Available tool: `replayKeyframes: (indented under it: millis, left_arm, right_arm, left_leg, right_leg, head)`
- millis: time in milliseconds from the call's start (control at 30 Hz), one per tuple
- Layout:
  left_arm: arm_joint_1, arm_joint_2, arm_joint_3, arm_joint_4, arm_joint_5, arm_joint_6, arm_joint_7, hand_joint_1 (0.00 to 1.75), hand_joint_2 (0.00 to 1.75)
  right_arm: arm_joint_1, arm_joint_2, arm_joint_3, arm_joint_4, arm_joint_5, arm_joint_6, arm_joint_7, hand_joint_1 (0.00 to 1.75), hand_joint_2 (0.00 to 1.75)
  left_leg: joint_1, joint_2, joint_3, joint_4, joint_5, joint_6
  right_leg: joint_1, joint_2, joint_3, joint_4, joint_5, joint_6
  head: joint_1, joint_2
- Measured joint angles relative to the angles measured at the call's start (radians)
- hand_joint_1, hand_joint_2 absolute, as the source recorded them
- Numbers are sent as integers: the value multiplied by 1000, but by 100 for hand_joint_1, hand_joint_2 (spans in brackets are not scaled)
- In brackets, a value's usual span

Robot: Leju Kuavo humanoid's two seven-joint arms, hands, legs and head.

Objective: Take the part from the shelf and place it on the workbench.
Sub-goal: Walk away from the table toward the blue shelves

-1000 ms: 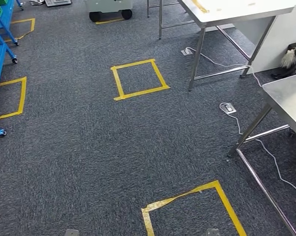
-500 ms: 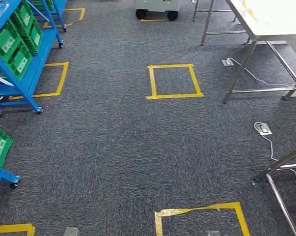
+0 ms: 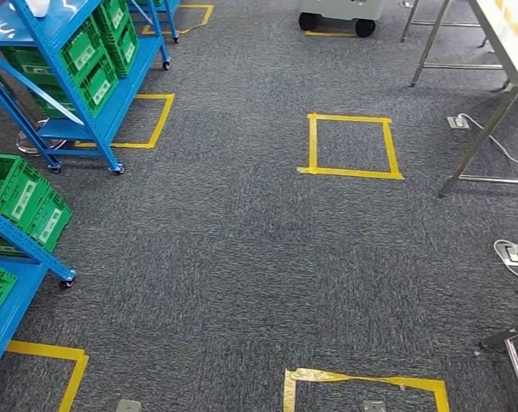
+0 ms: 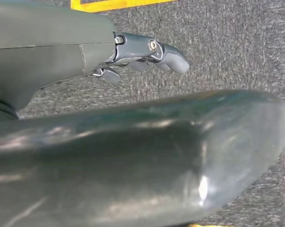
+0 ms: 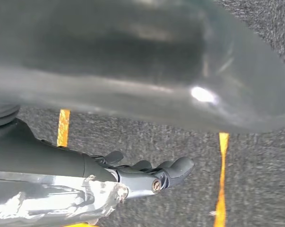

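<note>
Part not picked yet: shelf [image 3: 81, 81] ahead-left, left robot hand [image 4: 141, 52] and right robot hand [image 5: 148, 172] both loosely extended, holding nothing.

left robot hand [image 4: 148, 54] hanging empty, fingers loosely extended, right robot hand [image 5: 148, 175] likewise

Floor: grey carpet [image 3: 230, 257] throughout, marked with yellow tape squares; one complete square [image 3: 350, 146] mid-floor, a second [image 3: 366, 378] with wrinkled tape nearer the camera. Two floor sockets [image 3: 514, 253] [image 3: 458, 122], each with a white cable [image 3: 502, 146] attached. Green crates [image 3: 97, 64] are labelled. Wheeled unit [image 3: 338, 13] at far edge. One tape strip [image 4: 119, 4] lies beside the left fingers [image 4: 169, 56]; another [image 5: 222, 189] just past the right fingers [image 5: 180, 166].
</note>
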Motion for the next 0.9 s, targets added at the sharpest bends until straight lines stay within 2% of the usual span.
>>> replayKeyframes:
  millis: [33,67,100,133,167,200,267,300,333,367,400,433,500,533,567,633,667,700,767,800,833,867,900]
  left_arm:
    - [-2,-1,0,0,0,-3,-2,0,0]
    - [-4,-3,0,0,0,-8,-4,0,0]
    - [-4,-2,0,0,0,-12,-6,0,0]
    - [-3,-2,0,0,0,-16,-7,0,0]
    - [-1,-2,0,0,0,-20,-8,0,0]
    - [-1,-2,0,0,0,-24,-8,0,0]
    - [-3,-3,0,0,-1,-31,-9,0,0]
    - [-4,-3,0,0,-2,-35,-9,0,0]
    - [-4,-4,0,0,-3,-38,-10,0,0]
    - [-3,-3,0,0,-4,-40,-10,0,0]
    - [-2,-3,0,0,-5,-42,-10,0,0]
    - [-2,-3,0,0,-6,-44,-11,0,0]
    - [-3,-3,0,0,-7,-46,-11,0,0]
    - [-3,-3,0,0,-8,-47,-11,0,0]
    - [-2,-3,0,0,-9,-48,-11,0,0]
    - [0,-3,0,0,-12,-49,-11,0,0]
    - [2,-3,0,0,-14,-49,-11,0,0]
    - [3,-3,0,0,-17,-48,-11,0,0]
    - [0,-4,0,0,-24,-43,-11,0,0]
    - [-2,-4,0,0,-27,-38,-11,0,0]
    - [-3,-4,0,0,-30,-32,-11,0,0]
    - [-2,-5,0,0,-31,-27,-11,0,0]
    - [-1,-5,0,0,-32,-24,-11,0,0]
  right_arm:
    - [0,0,0,0,0,0,-1,0,0]
    - [0,0,0,0,0,0,-3,0,0]
    - [-1,0,0,0,0,0,-4,0,0]
    - [-3,0,0,0,1,0,-5,0,0]
    - [-4,0,0,-1,1,-1,-7,0,0]
    - [-4,0,0,-1,2,-1,-10,0,0]
    - [-2,0,0,-1,3,-2,-14,0,0]
    - [-1,0,0,-1,3,-2,-17,0,0]
    - [0,0,0,-1,3,-3,-19,0,0]
    - [0,0,0,-1,3,-4,-22,0,0]
    - [-1,0,0,-1,3,-4,-25,0,0]
    - [-1,-1,0,-1,3,-5,-27,0,0]
    - [-3,-1,0,-1,3,-8,-31,0,0]
    - [-3,-2,-1,-1,3,-8,-33,0,0]
    - [-4,-2,-1,-1,3,-9,-34,0,0]
    - [-4,-2,-1,-1,3,-8,-36,0,0]
    - [-4,-2,-1,-1,3,-7,-37,0,0]
    - [-5,-3,-2,-1,3,-5,-38,0,0]
    - [-3,-4,-2,-1,3,-2,-39,0,0]
    - [-2,-5,-3,-1,3,-2,-40,0,0]
    - [-2,-6,-4,-1,3,-2,-40,0,0]
    - [-2,-7,-5,-1,3,-2,-40,0,0]
    - [-3,-8,-6,-1,3,-2,-40,0,0]
  left_leg:
    - [-2,17,19,-36,6,5]
    - [-5,22,25,-50,3,11]
    - [-5,6,24,-51,2,20]
    - [-5,-7,24,-52,2,26]
    - [-4,-20,24,-53,3,33]
    - [-3,-32,25,-54,6,40]
    - [-2,-57,24,-54,8,50]
    - [-3,-71,23,-54,8,53]
    - [-3,-87,23,-54,8,54]
    - [-4,-102,24,-53,8,54]
    - [-4,-118,25,-53,8,54]
    - [-3,-133,27,-52,8,53]
    - [-3,-161,27,-49,6,47]
    - [-3,-172,24,-47,7,41]
    - [-2,-182,21,-46,9,35]
    - [2,-195,14,-48,13,23]
    - [1,-178,10,-42,8,18]
    - [0,-152,-1,-21,-7,13]
    - [-3,-93,-51,82,-66,6]
    - [-2,-82,-85,151,-97,3]
    - [-1,-78,-112,206,-115,1]
    - [0,-76,-124,232,-116,-1]
    - [2,-72,-117,218,-97,-2]
  right_leg:
    - [4,-10,2,0,-4,5]
    - [7,-21,3,-1,-8,10]
    - [7,-34,9,-2,-12,15]
    - [5,-36,14,-1,-16,20]
    - [2,-22,13,11,-28,25]
    - [0,3,3,42,-49,29]
    - [-2,63,-56,166,-115,32]
    - [-2,77,-92,236,-142,31]
    - [-1,83,-121,285,-154,30]
    - [-1,86,-133,296,-144,29]
    - [-1,89,-127,268,-115,27]
    - [-3,99,-104,206,-74,25]
    - [-9,146,-50,75,-11,24]
    - [-11,165,-32,37,3,24]
    - [-11,173,-25,23,5,22]
    - [-8,153,-22,20,9,13]
    - [-7,141,-21,18,12,7]
    - [-8,129,-20,14,15,1]
    - [-6,100,-20,9,16,-8]
    - [-5,83,-20,9,15,-11]
    - [-5,67,-20,9,14,-12]
    - [-5,52,-20,9,13,-13]
    - [-5,39,-19,9,11,-13]
  head:
    - [0,0]
    - [0,0]
    - [2,0]
    - [2,0]
    - [4,0]
    - [6,0]
    - [10,0]
    - [11,0]
    - [11,0]
    - [11,0]
    - [11,0]
    - [12,0]
    - [11,0]
    - [11,0]
    - [10,0]
    - [10,0]
    - [9,0]
    - [7,0]
    - [4,0]
    - [4,0]
    - [4,0]
    - [4,0]
    - [4,0]
